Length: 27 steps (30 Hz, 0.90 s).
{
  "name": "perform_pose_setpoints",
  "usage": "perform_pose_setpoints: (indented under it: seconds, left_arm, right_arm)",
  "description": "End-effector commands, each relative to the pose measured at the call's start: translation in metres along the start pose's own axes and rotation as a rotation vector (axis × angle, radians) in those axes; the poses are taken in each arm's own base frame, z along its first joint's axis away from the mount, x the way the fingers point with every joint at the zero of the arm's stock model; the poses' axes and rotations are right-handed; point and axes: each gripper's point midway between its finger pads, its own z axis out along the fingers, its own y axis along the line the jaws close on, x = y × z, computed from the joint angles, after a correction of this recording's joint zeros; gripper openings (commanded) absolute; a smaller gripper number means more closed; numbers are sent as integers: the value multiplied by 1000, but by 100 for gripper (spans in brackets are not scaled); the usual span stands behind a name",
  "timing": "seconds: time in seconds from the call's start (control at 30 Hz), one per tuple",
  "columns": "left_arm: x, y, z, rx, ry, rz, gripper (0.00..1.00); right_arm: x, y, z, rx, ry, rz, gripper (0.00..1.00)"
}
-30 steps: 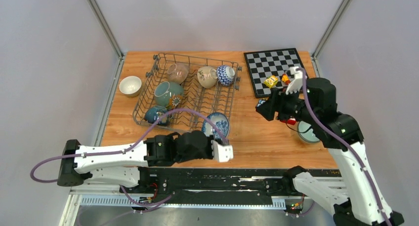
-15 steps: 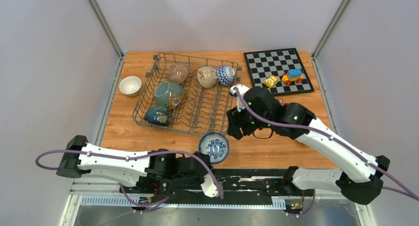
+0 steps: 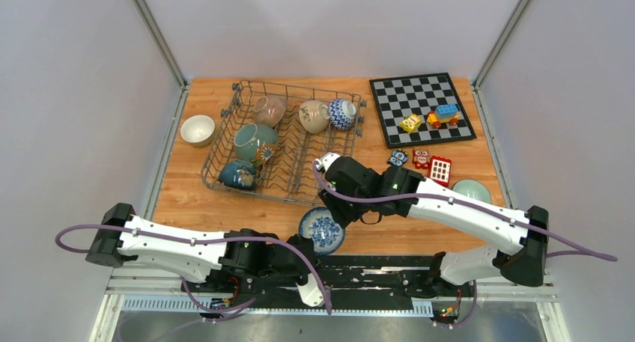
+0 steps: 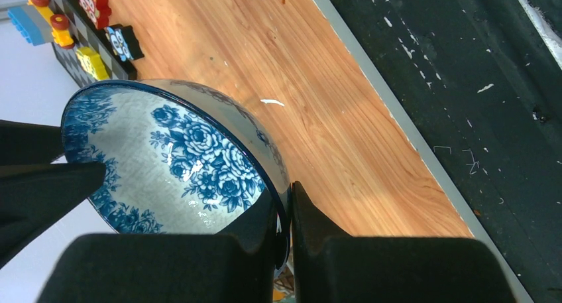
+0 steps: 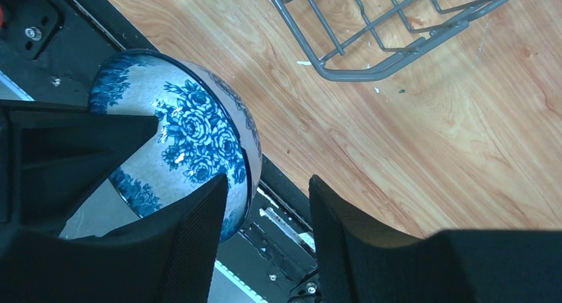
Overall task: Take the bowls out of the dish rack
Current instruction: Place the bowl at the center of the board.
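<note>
Left gripper (image 4: 283, 207): fingers (image 4: 252, 227) clamped on the rim of the floral bowl (image 4: 172, 154), one inside and one outside. The bowl is tilted up on edge.

Right gripper (image 5: 268, 183): fingers apart. One finger (image 5: 199, 230) is against or just beside the same bowl's rim; contact is unclear from this angle.

The bowl is at 6 o'clock, held above the table (image 3: 180, 196), by the near edge.

Surface: orange-brown wood, lightly scuffed.

Room: plain pale grey walls (image 3: 314, 28) on three sides, with metal posts (image 3: 153, 31) in the far corners.

Dish rack (image 3: 299, 162) at 11 o'clock, with five bowls (image 3: 254, 141) in its far and left rows. A white bowl (image 3: 198, 129) stands outside it, at the rack's 9 o'clock. Chessboard (image 3: 423, 102) at 1 o'clock carries toy bricks (image 3: 438, 117). Green dish (image 3: 470, 191) at 3 o'clock.

Only the top view shows the rack's contents and both arms meeting. Only the left wrist view shows the pinch. The right wrist view shows the rack's near corner, apart from the bowl.
</note>
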Motion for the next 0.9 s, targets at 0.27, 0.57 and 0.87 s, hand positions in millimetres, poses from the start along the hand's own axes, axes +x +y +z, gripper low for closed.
perform_pose_setpoints:
  seconds: [0.27, 0.57, 0.87]
  left_arm:
    - [-14, 21, -13, -62, -46, -37, 0]
    - [-18, 23, -14, -71, -64, -62, 0]
    - [-19, 28, -14, -103, -71, -119, 0]
  right_arm:
    - [11, 5, 20, 66, 48, -37, 44]
    - [18, 6, 28, 79, 72, -47, 35]
    - [21, 2, 28, 97, 72, -33, 6]
